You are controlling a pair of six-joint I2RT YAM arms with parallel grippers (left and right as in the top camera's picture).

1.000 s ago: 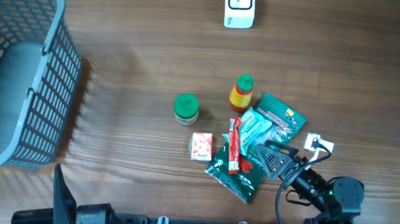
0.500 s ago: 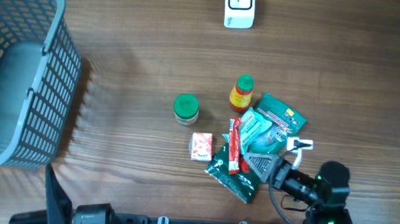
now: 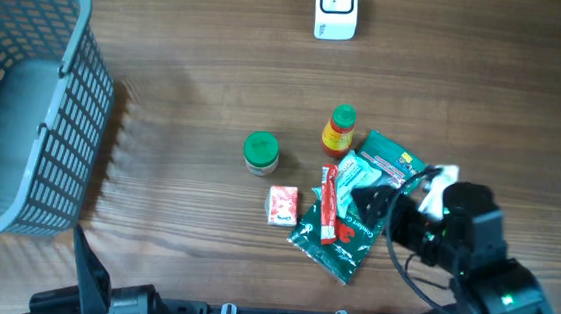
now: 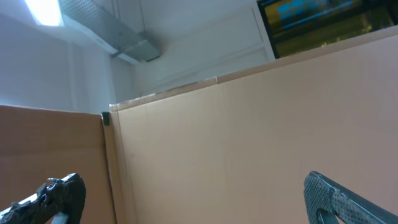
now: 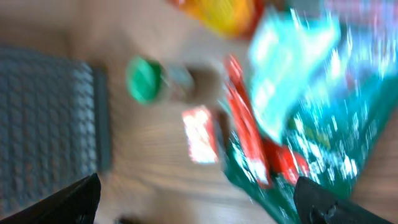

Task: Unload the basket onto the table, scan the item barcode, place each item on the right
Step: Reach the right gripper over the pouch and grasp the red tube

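The right gripper (image 3: 372, 202) is hovering well above the heap of snack packets (image 3: 339, 244) lying right of centre on the table (image 3: 185, 89), its jaws spread wide and holding nothing. A green-lidded jar (image 3: 260, 151), a small red box (image 3: 282, 205) and a yellow bottle (image 3: 339, 132) are sitting beside the heap. The scanner (image 3: 335, 9) is standing at the far edge. The left gripper (image 4: 193, 202) is pointing up at a cardboard wall (image 4: 249, 137), its fingers wide apart and empty.

Tan board panels (image 4: 249, 155) stand beneath a bright ceiling light (image 4: 42, 10).
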